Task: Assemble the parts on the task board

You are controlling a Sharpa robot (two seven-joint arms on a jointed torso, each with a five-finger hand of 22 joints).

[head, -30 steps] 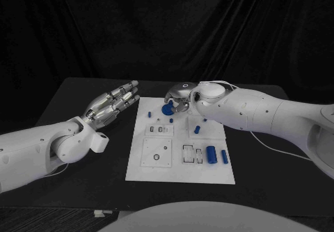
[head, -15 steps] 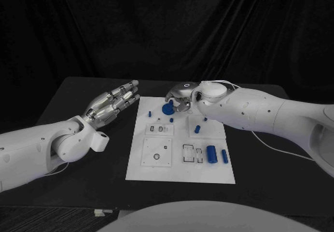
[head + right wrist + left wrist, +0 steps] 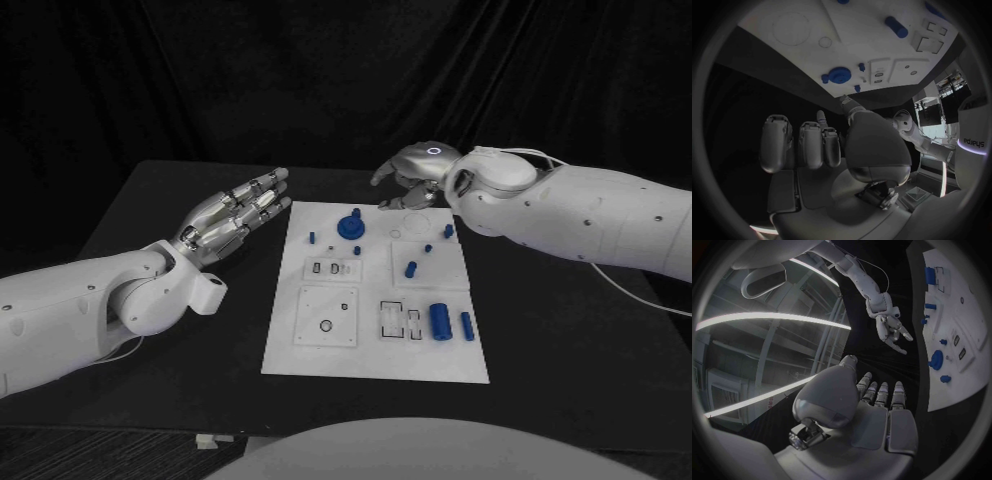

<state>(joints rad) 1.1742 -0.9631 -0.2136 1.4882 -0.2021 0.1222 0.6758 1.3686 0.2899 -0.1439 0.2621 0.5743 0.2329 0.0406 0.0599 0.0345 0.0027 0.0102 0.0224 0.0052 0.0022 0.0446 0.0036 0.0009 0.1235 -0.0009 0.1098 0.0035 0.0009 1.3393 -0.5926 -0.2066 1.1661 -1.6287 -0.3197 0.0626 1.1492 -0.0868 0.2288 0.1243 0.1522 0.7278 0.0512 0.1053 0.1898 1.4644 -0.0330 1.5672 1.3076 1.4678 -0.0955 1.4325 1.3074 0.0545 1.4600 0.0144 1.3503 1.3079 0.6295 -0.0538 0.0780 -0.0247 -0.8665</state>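
Lying scattered, small blue parts (image 3: 438, 320), white task board (image 3: 375, 355)

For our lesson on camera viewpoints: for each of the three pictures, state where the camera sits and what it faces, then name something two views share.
Head view: from the robot's head, down at the task board; both arms show.
Left wrist view: behind the left hand, facing the board's edge and the right hand.
Right wrist view: behind the right hand, facing the board.
Shared: the round blue part.

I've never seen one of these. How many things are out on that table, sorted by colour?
Blue parts: 8, counting small pegs
White task board: 1
Silver hands: 2, the left hand and the right hand
Total: 11
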